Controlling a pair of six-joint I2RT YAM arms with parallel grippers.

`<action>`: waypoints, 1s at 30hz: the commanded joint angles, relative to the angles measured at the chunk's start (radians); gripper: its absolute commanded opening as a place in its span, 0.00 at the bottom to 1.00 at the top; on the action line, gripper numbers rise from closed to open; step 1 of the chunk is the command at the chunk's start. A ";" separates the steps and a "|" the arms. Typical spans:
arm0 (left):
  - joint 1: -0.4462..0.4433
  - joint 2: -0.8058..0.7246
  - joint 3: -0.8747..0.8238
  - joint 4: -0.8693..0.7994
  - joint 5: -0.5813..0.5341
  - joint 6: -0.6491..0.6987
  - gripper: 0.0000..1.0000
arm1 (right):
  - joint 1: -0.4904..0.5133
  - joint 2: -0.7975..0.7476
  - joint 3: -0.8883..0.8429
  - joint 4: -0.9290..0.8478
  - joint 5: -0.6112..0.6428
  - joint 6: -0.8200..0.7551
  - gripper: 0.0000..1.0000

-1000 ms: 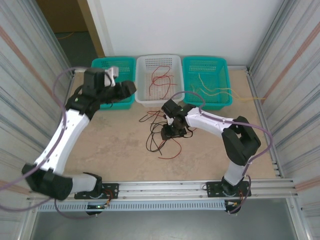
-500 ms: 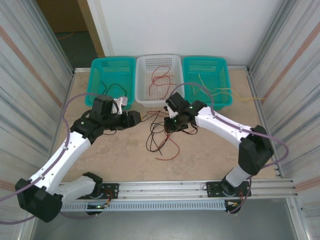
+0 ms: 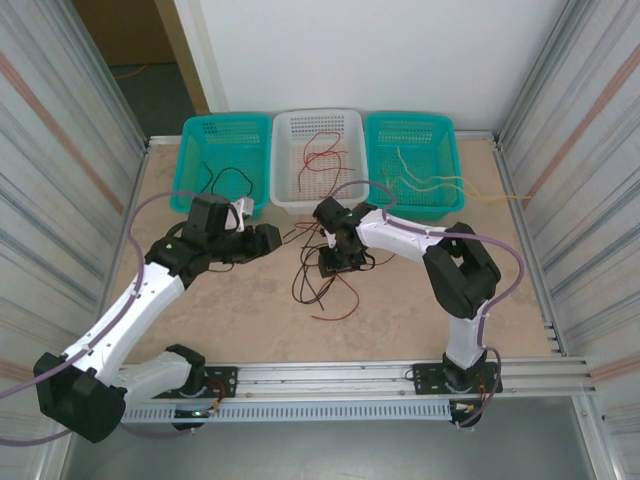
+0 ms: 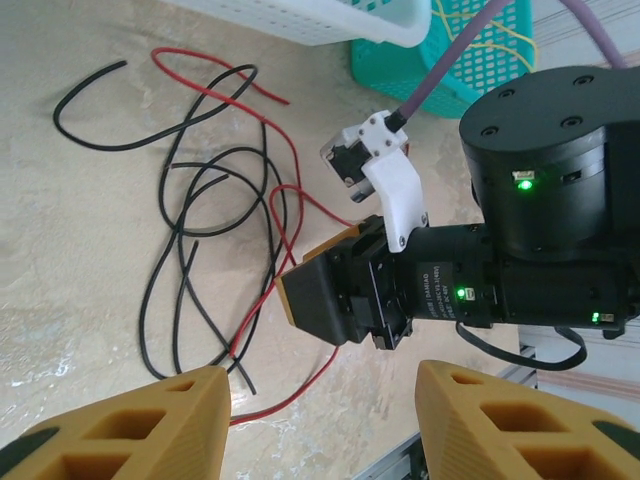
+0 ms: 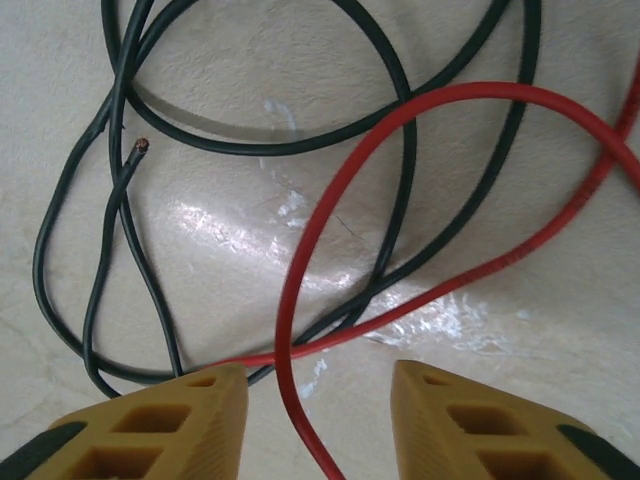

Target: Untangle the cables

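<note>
Our right end effector (image 5: 315, 395) hangs open over the tangled cables (image 3: 305, 283) on the bench (image 3: 230, 310), straddling a red one (image 5: 400, 130). If it closes here, we risk dragging a crossing black loop (image 5: 260, 145) along. The left end effector (image 4: 318, 400) is open and empty.

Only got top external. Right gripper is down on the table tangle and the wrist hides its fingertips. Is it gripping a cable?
Observer: No. In the right wrist view the right gripper is open. A red cable lies loose in its gap, unclamped.
Operator: Any free end within reach?
Observer: Yes. A black cable ends at the upper left of that view, with a bare copper tip showing.
</note>
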State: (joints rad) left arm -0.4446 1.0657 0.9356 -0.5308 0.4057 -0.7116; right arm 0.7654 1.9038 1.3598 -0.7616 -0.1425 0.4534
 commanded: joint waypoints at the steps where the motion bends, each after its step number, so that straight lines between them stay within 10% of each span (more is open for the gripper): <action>1: -0.001 -0.004 -0.018 -0.004 -0.008 -0.023 0.53 | 0.013 0.024 0.060 -0.046 -0.003 -0.027 0.19; 8: -0.004 0.030 -0.036 0.100 0.079 -0.085 0.53 | 0.020 -0.104 0.052 -0.069 0.012 -0.021 0.00; 30: -0.175 0.118 0.058 0.307 0.095 -0.087 0.57 | -0.032 -0.590 0.044 0.173 -0.361 0.021 0.00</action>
State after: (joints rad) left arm -0.6201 1.1793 0.9634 -0.2264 0.5301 -0.8349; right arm 0.7372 1.3525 1.3979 -0.6521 -0.3981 0.4454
